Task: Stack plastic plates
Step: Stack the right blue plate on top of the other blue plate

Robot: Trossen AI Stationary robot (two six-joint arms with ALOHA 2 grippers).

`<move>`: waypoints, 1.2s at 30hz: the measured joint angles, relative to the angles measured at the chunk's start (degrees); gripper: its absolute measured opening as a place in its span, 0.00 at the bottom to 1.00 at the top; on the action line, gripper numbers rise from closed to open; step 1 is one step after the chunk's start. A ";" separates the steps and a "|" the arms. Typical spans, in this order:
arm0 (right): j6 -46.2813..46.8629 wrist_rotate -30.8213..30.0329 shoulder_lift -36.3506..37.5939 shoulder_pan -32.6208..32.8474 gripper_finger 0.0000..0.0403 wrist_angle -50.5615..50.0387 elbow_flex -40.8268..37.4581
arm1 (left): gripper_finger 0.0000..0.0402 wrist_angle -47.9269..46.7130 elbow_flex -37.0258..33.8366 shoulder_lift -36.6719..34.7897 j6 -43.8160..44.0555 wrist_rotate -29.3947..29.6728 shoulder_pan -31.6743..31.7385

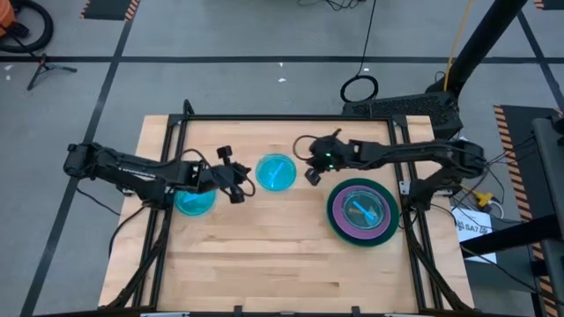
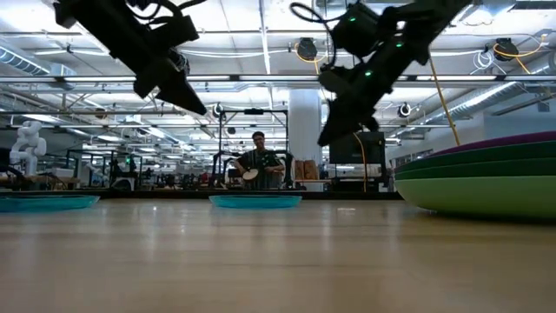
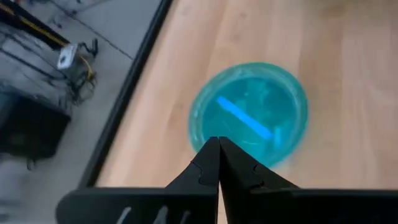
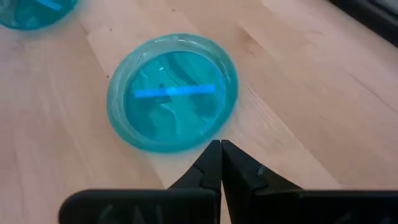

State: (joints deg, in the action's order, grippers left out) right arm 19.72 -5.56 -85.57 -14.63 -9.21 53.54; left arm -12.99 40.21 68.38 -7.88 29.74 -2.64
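Note:
Two small cyan plates lie flat on the wooden table: one in the middle [image 1: 276, 172] [image 4: 173, 92] [image 3: 249, 115], one to the left [image 1: 195, 202] [image 4: 31, 12] partly under my left arm. On the right sits a stack of larger plates [image 1: 362, 211] [image 2: 486, 178], light green at the bottom, dark green, then purple, with a dark centre on top. No orange plate shows. My left gripper [image 1: 238, 182] [image 3: 219, 146] hovers shut just left of the middle plate. My right gripper [image 1: 310, 169] [image 4: 221, 149] hovers shut just right of it. Both are raised above the table [image 2: 195, 104] [image 2: 326, 139].
A black frame [image 1: 282, 117] borders the table's far edge and sides. Bare wood [image 1: 264, 255] stretches across the near half of the table. In the room behind, a person [image 2: 258, 165] stands far off among racks and lights.

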 joint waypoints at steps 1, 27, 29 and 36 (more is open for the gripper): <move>-0.07 0.07 -1.93 0.00 0.00 -0.30 1.65 | 0.00 0.90 0.00 0.02 -1.96 -0.57 0.98; 3.88 7.30 -28.71 -6.33 0.34 -13.21 24.52 | 0.00 -4.96 0.11 -0.05 -3.85 -1.44 7.77; 4.45 7.29 -28.71 -6.22 0.34 -12.49 24.52 | 0.00 -4.94 0.11 -0.05 -3.85 -1.43 7.77; 5.13 5.52 -29.71 -5.41 0.33 -11.96 24.52 | 0.00 -4.77 0.13 -0.05 -3.84 -1.43 7.77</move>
State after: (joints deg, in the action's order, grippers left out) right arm 24.85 -0.04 -115.28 -20.04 -21.17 78.06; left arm -17.76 40.34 68.34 -11.72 28.32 5.13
